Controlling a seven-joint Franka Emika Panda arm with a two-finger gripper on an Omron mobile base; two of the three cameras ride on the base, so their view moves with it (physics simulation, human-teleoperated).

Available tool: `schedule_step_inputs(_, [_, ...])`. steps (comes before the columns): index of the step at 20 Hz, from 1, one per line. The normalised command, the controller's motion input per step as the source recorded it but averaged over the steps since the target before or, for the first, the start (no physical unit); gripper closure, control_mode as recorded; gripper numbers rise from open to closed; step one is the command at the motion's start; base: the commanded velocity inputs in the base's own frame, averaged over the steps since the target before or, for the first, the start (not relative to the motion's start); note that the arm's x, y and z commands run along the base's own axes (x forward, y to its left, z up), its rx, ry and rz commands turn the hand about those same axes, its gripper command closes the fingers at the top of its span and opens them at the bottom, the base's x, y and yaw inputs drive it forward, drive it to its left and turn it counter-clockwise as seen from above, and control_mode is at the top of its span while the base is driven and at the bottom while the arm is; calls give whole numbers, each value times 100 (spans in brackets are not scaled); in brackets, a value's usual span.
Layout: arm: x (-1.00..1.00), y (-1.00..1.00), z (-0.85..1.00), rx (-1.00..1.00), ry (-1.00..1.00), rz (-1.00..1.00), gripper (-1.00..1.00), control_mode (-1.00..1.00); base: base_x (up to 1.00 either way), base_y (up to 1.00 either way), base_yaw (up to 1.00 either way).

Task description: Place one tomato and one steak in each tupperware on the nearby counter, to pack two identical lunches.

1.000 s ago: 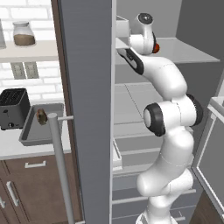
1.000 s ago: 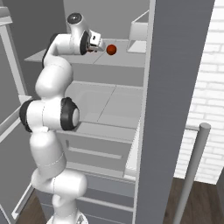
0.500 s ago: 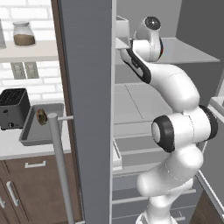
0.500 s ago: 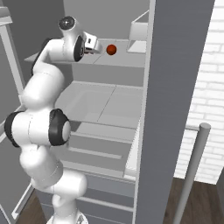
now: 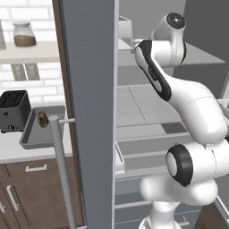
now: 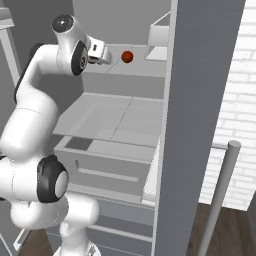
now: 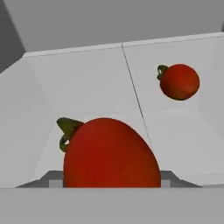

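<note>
Reached up into open fridge (image 6: 120, 115), arm stretched to top shelf (image 6: 140, 67). Gripper (image 6: 107, 57) seen in right base view just beside a tomato (image 6: 128, 56) on that shelf; whether touching, couldn't tell. Hand view: near tomato (image 7: 109, 155) big and close at bottom w/ green stem to its left, second tomato (image 7: 178, 82) further back on shelf, apart from first. Jaw state: closed on near tomato. Left base view: one tupperware (image 5: 42, 129) on counter (image 5: 27, 152) beside toaster (image 5: 13, 109), small brown item (image 5: 42, 119) in it, prob. steak. Jar (image 5: 24, 36) on wall shelf above.
</note>
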Motion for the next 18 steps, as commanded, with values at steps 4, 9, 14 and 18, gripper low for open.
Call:
schedule_step_inputs(4, [-100, -26, -46, 0, 5, 0, 100, -100, 0, 0, 0])
schedule_step_inputs(9, [-100, 0, -83, -2, 17, 0, 100, -100, 0, 0, 0])
schedule_step_inputs(14, [-100, 0, -82, -1, 22, 0, 100, -100, 0, 0, 0])
schedule_step_inputs(18, [-100, 0, -82, -2, 18, 0, 100, -100, 0, 0, 0])
